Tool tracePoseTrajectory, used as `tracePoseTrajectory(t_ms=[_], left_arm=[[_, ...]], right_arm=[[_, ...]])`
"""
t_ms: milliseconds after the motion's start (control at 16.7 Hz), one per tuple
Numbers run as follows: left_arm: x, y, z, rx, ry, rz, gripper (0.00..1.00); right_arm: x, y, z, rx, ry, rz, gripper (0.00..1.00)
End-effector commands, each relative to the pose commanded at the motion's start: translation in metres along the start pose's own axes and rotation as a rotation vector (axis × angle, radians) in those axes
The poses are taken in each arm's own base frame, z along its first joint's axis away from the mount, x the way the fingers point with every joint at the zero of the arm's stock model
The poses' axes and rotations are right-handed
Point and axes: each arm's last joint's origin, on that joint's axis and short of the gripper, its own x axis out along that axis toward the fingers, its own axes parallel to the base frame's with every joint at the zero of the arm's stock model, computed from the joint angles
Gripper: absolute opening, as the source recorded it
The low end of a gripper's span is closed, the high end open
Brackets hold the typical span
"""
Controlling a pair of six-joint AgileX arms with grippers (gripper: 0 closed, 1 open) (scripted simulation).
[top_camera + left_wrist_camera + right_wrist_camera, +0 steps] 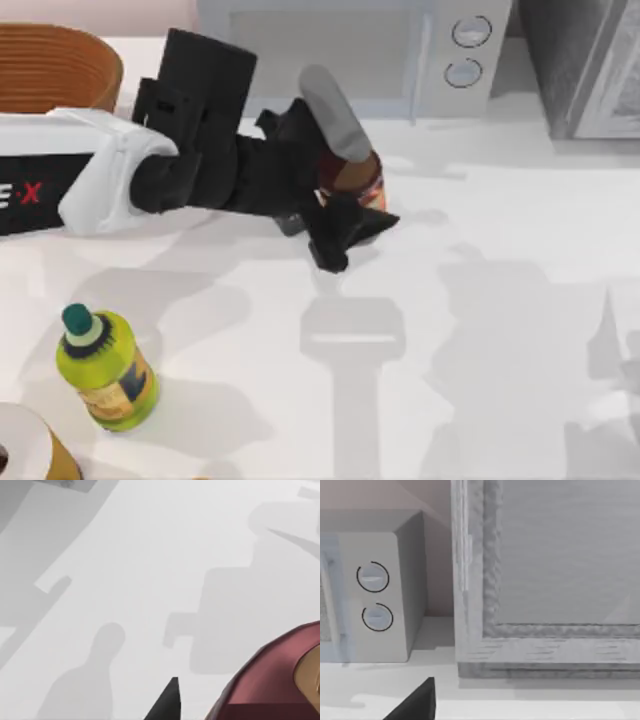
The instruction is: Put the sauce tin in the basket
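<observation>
Where the top view's far left corner is reached, the basket [50,65] is seen, orange-brown and ribbed, cut by the picture's edge. Below it, near the table's left front, a yellow-green bottle with a teal cap [105,368] is stood upright, and a white roll [30,448] is cut off at the corner beside it. From the left edge the left arm is stretched across the white table [520,250] toward the middle, and its left gripper [345,205] is closed around the sauce tin [358,180], whose orange-red label is seen between the dark fingers. The tin is thus placed near the table's centre, in front of the microwave [400,50], well apart from the basket. In the left wrist view the tin's dark red side [270,680] is seen close up, with one dark fingertip [167,702] beside it. In the right wrist view the microwave's two dials [372,576] and a grey cabinet [560,570] are faced, and one dark fingertip [417,702] of the right gripper is seen; whether that gripper is released or clenched cannot be told.
</observation>
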Motion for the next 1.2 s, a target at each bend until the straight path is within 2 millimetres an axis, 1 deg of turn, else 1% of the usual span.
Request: tracePoseTrajectory(t_ms=[120,180,240,360,480,600,660,720,780,840,1020,1200], left_arm=[[-0.029,0.029,0.03,-0.123,-0.021,0.129,0.0],[-0.048,0.045,0.04,-0.195,-0.022,0.21,0.0],[-0.071,0.063,0.046,-0.273,-0.017,0.301,0.0],[-0.124,0.096,0.046,-0.43,0.008,0.501,0.0],[-0.179,0.12,0.037,-0.559,0.043,0.7,0.0],[-0.226,0.131,0.029,-0.643,0.075,0.865,0.0],[-0.243,0.134,0.026,-0.667,0.089,0.924,0.0],[-0.255,0.136,0.024,-0.683,0.101,0.968,0.0],[-0.263,0.137,0.023,-0.691,0.109,0.997,0.0],[-0.267,0.138,0.022,-0.695,0.113,1.011,0.0],[-0.267,0.138,0.022,-0.695,0.113,1.011,0.0],[-0.263,0.142,0.018,-0.693,0.117,1.007,0.0]], right_arm=[[0.0,0.0,0.0,0.0,0.0,0.0,1.0],[0.0,0.0,0.0,0.0,0.0,0.0,1.0],[0.0,0.0,0.0,0.0,0.0,0.0,1.0],[0.0,0.0,0.0,0.0,0.0,0.0,1.0],[0.0,0.0,0.0,0.0,0.0,0.0,1.0],[0.0,0.0,0.0,0.0,0.0,0.0,1.0],[0.0,0.0,0.0,0.0,0.0,0.0,1.0],[0.0,0.0,0.0,0.0,0.0,0.0,1.0],[0.0,0.0,0.0,0.0,0.0,0.0,1.0],[0.0,0.0,0.0,0.0,0.0,0.0,1.0],[0.0,0.0,0.0,0.0,0.0,0.0,1.0],[0.0,0.0,0.0,0.0,0.0,0.0,1.0]])
